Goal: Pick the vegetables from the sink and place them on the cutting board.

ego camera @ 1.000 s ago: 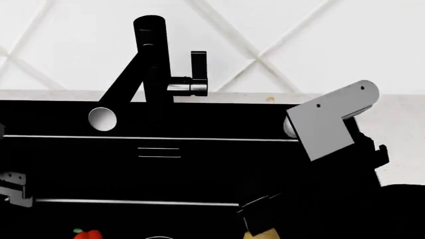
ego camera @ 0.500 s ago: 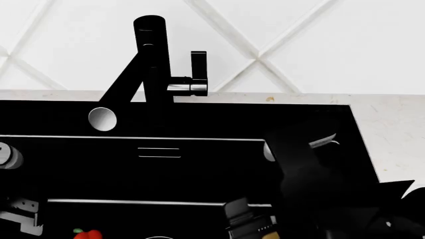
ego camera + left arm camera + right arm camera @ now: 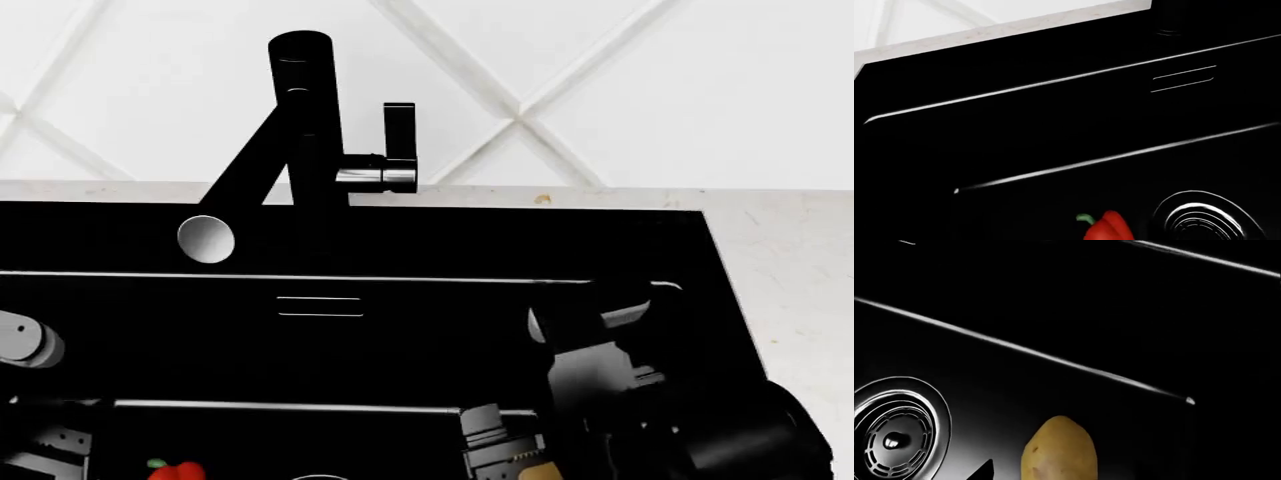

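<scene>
Looking down from the head view, the black sink [image 3: 400,340] fills the frame, its faucet [image 3: 300,130] rising at the back rim. The red pepper [image 3: 178,471] shows at the lower edge, near the front of the basin. The right gripper [image 3: 514,450] hangs over the potato [image 3: 537,470]; whether its claw is open cannot be told.

The left wrist view shows the pepper [image 3: 1107,227] on the basin floor just beside the ringed drain [image 3: 1204,217]; the left claw is out of view.

The right wrist view shows the potato [image 3: 1058,450] lying near the drain [image 3: 897,435], apart from it.
</scene>
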### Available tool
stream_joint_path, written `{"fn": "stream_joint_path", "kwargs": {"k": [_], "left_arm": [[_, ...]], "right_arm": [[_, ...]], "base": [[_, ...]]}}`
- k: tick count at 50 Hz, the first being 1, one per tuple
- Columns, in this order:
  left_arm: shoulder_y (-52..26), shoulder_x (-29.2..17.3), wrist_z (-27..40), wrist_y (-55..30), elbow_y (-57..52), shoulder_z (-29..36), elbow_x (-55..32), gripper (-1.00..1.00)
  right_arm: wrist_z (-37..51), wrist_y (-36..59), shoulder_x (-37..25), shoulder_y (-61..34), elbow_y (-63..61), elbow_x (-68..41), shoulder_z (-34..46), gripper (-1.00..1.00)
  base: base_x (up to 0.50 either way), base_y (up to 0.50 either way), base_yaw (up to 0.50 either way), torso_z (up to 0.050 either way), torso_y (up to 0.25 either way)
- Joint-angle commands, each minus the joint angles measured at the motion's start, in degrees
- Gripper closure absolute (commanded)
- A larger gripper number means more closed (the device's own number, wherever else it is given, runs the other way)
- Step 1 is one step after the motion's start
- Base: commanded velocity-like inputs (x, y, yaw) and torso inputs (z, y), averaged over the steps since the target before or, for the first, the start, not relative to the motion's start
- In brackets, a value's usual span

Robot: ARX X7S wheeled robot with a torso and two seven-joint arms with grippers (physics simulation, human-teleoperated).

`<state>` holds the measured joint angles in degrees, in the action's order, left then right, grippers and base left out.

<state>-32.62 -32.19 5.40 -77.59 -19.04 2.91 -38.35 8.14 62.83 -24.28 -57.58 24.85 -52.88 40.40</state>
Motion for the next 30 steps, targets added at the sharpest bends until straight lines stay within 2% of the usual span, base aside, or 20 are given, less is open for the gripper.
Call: {"fn": "stream_joint_path", "kwargs": {"k": [1, 5, 9, 26, 27, 30], "left_arm": [[1.4, 0.0, -0.1, 1.2, 0.8, 0.4, 0.1, -1.0], [1.9, -0.3, 0.3, 0.6, 0.0, -0.6, -0.4, -1.0], [3.0, -0.9, 0.2, 0.0, -1.3, -1.7, -1.3, -1.0], [2.8, 0.1, 0.6, 1.4, 0.5, 0.2, -0.7, -1.0], [2.5, 0.6, 0.9, 1.5, 0.9, 0.6, -0.5, -1.0], [3.4, -0.1, 0.2, 2.1, 0.7, 0.3, -0.8, -1.0]], "right_arm": [[-11.4, -8.3, 6.4, -2.4, 18.3, 6.4, 6.0, -1.0], [-17.4, -13.0, 10.1, -4.9, 29.8, 9.6, 8.5, -1.0], [-25.1, -22.1, 16.7, -8.1, 49.0, 13.6, 10.7, -1.0], [-27.6, -21.3, 17.7, -4.1, 50.0, 22.5, 0.9, -1.0], [-27.7, -21.2, 17.8, -4.5, 50.0, 22.9, 0.5, 1.0], [-27.6, -21.1, 17.9, -6.0, 49.7, 23.7, -0.2, 1.0]], "base": [[0.0, 0.0, 0.0, 0.0, 0.0], [0.0, 0.0, 0.0, 0.0, 0.0], [0.0, 0.0, 0.0, 0.0, 0.0], [0.0, 0.0, 0.0, 0.0, 0.0], [0.0, 0.0, 0.0, 0.0, 0.0], [0.0, 0.0, 0.0, 0.0, 0.0]]}}
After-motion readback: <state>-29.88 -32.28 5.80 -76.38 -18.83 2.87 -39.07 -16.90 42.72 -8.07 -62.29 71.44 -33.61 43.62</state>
